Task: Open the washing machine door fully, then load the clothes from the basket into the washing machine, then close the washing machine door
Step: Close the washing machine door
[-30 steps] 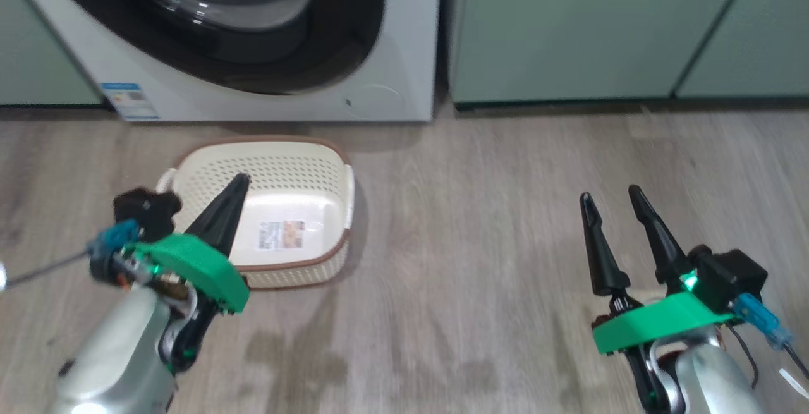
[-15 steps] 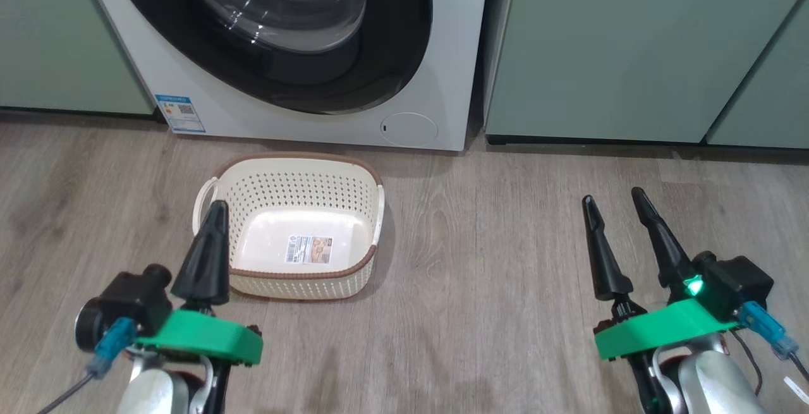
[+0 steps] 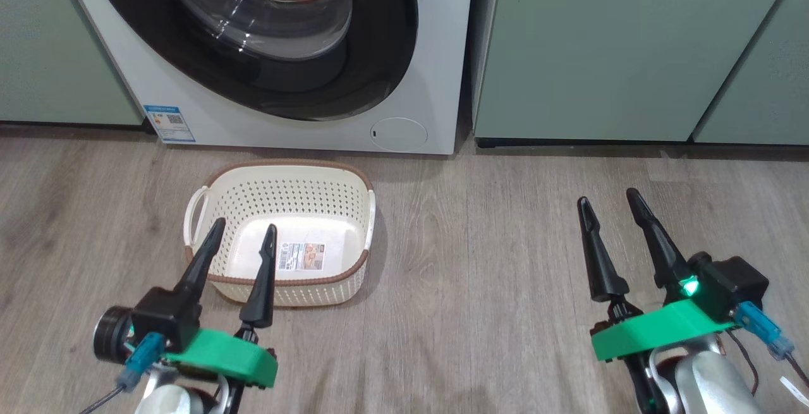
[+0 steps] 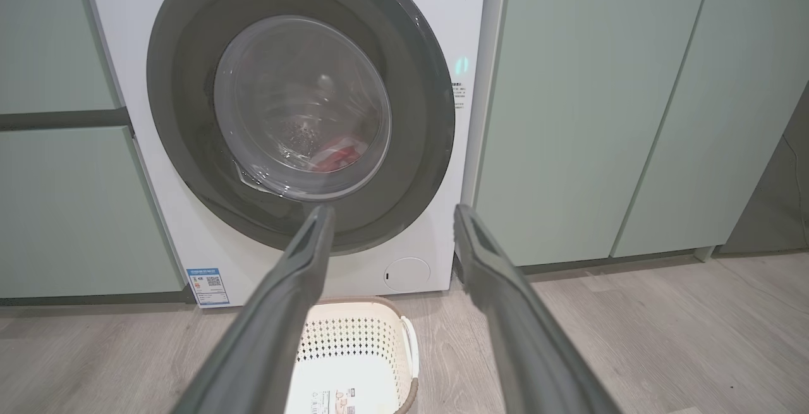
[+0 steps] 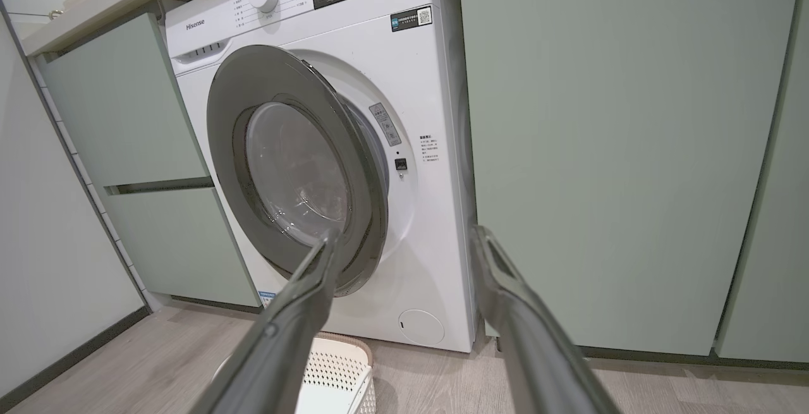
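Claws: L claw (image 3: 245, 224) & R claw (image 3: 607, 197) both spread, low over grey wood floor (image 3: 474, 243). Pale green cabinets (image 3: 600, 54) flank washing machine (image 3: 436, 85) w/ door (image 5: 291, 167) ajar, red clothes (image 4: 338, 155) seen thru its glass. Basket (image 3: 284, 164) sits on floor just in front.

You have open floor (image 3: 493, 262) right of the basket (image 3: 284, 166), which sits just in front of the washing machine (image 3: 442, 54). The washing machine door (image 5: 291, 167) hangs ajar across the drum mouth, leaving you only a narrow gap at its right edge.
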Controlling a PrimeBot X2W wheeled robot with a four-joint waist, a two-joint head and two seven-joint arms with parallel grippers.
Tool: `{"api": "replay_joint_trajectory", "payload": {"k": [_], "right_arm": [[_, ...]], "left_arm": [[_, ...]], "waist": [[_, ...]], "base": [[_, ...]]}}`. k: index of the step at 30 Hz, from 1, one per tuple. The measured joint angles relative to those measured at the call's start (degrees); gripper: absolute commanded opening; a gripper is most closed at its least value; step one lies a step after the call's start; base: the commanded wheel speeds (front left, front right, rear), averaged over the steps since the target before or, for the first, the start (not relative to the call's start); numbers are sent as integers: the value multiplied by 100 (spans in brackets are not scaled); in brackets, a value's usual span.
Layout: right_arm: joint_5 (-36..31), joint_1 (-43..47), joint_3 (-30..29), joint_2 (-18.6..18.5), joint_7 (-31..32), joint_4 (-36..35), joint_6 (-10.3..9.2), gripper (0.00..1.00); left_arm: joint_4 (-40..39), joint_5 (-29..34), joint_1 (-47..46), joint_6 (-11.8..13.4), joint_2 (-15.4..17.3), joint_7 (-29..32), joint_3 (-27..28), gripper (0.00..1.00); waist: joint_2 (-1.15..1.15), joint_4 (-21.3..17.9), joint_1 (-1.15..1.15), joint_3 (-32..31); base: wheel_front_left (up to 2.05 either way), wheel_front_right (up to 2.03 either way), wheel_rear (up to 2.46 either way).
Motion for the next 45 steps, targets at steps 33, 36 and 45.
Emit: {"api": "replay_joint_trajectory", "payload": {"k": [33, 36, 45], "right_arm": [[-18, 103, 19, -12, 0, -56, 0, 0], [-94, 61, 185, -131, 0, -148, 0, 0], [-158, -1560, 1356, -1002, 0, -176, 0, 0]], "left_arm": [[30, -67, 0, 203, -11, 0, -207, 100], [24, -101, -7, 214, -11, 0, -254, 100], [-26, -191, -601, 255, -19, 0, -377, 100]], "waist": [[0, 123, 0, 105], [0, 187, 0, 227], [0, 497, 0, 1006]], "base": [[0, 0, 0], [0, 0, 0], [0, 0, 0]]}}
